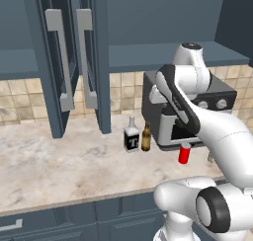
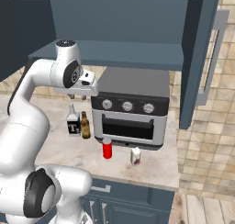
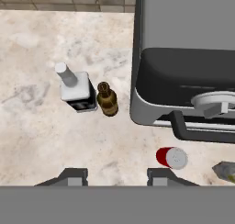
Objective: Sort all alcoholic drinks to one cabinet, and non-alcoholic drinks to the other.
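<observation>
Looking down from the hand view, you have the gripper [image 3: 114, 176] hanging high above the marble counter [image 1: 59, 161] with its two dark fingertips [image 3: 73, 176] set apart and nothing between them. Below it, the liquor bottle [image 3: 75, 90] with the black label stands upright on the counter, and the brown beer bottle [image 3: 108, 100] stands just beside it on its right, the two close together or touching. Both sit just left of the toaster oven [image 2: 131, 110], near its front left corner. The red can [image 2: 107, 148] stands nearer to you, in front of the oven door, and the cream-white carton [image 2: 135, 156] is a little further right of it, near the counter's front edge.

In the left base view you can see the left wall cabinet's doors [image 1: 69, 62] swung open, their long grey bar handles [image 1: 60, 62] facing you. In the right base view the right cabinet [image 2: 119, 53] above the oven shows its flat inner shelf, with its door [image 2: 202, 58] standing open at the right
</observation>
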Tool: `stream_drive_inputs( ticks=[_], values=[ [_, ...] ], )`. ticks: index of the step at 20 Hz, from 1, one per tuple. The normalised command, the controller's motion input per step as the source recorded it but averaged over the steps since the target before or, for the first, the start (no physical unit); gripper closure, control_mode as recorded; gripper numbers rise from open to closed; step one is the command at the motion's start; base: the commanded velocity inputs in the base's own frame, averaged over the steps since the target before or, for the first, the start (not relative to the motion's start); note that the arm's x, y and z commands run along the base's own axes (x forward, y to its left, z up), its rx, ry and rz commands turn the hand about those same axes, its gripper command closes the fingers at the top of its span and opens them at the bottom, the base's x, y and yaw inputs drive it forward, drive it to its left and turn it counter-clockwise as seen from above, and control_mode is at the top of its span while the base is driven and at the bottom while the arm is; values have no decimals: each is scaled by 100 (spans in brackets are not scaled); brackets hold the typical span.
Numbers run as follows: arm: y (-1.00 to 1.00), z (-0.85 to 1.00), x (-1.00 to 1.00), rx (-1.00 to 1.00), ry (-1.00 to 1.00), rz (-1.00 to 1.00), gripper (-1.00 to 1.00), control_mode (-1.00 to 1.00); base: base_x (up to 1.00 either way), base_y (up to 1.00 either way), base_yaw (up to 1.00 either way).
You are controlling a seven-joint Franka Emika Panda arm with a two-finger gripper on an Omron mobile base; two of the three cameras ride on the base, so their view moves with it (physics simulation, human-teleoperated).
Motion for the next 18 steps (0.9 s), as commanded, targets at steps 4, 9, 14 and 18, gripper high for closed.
stream_drive_inputs(
  ticks=[4, 9, 14, 18],
  values=[
    [0, -1, -9, 0, 0, 0, -100, -100, 0, 0, 0],
    [-4, -2, -9, 0, -1, -7, -100, -100, 0, 0, 0],
    [-3, -5, -1, 0, -1, -24, -100, -100, 0, 0, 0],
    [-5, -18, 0, 0, 0, -29, -100, -100, 0, 0, 0]
  ],
)
